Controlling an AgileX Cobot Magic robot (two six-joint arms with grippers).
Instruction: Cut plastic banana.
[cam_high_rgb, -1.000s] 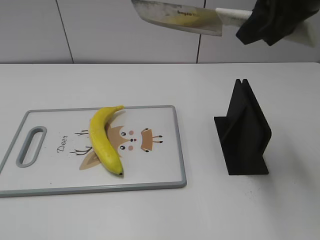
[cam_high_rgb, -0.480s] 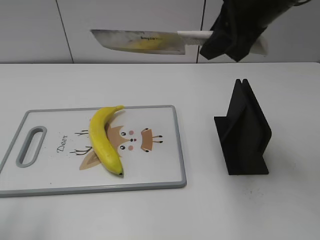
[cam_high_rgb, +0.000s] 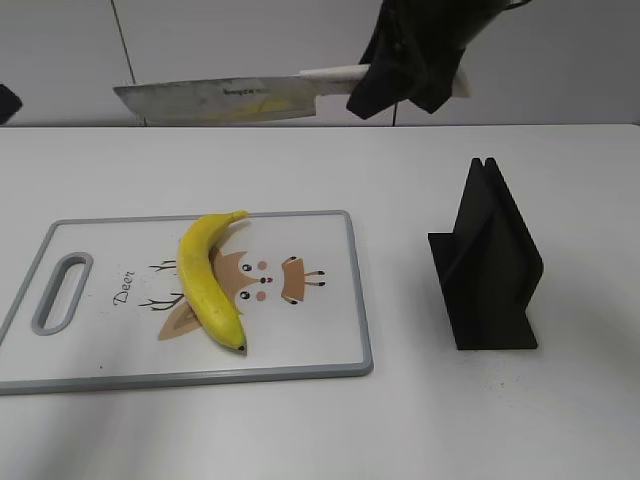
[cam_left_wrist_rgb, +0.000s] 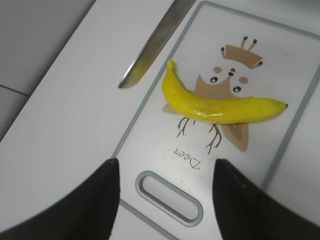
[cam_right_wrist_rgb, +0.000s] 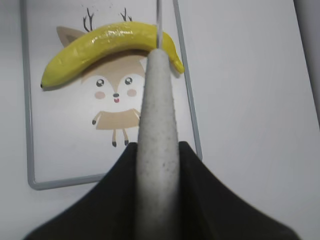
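The plastic banana (cam_high_rgb: 208, 279) lies whole on a white cutting board (cam_high_rgb: 310, 340) with a deer drawing; it also shows in the left wrist view (cam_left_wrist_rgb: 215, 106) and the right wrist view (cam_right_wrist_rgb: 105, 46). My right gripper (cam_high_rgb: 410, 75) is shut on the white handle (cam_right_wrist_rgb: 158, 145) of a knife. The knife's wide blade (cam_high_rgb: 215, 101) points left, high above the board's far edge; its tip shows in the left wrist view (cam_left_wrist_rgb: 150, 47). My left gripper (cam_left_wrist_rgb: 165, 195) is open and empty, hovering above the board's handle slot (cam_left_wrist_rgb: 169, 197).
A black knife stand (cam_high_rgb: 487, 265) stands on the white table to the right of the board. The board's grey rim (cam_right_wrist_rgb: 187, 95) runs beside the banana's stem end. A grey wall rises behind the table.
My right gripper has carried the knife leftward and lower, from the upper right toward a spot above the board. The banana and board have not moved.
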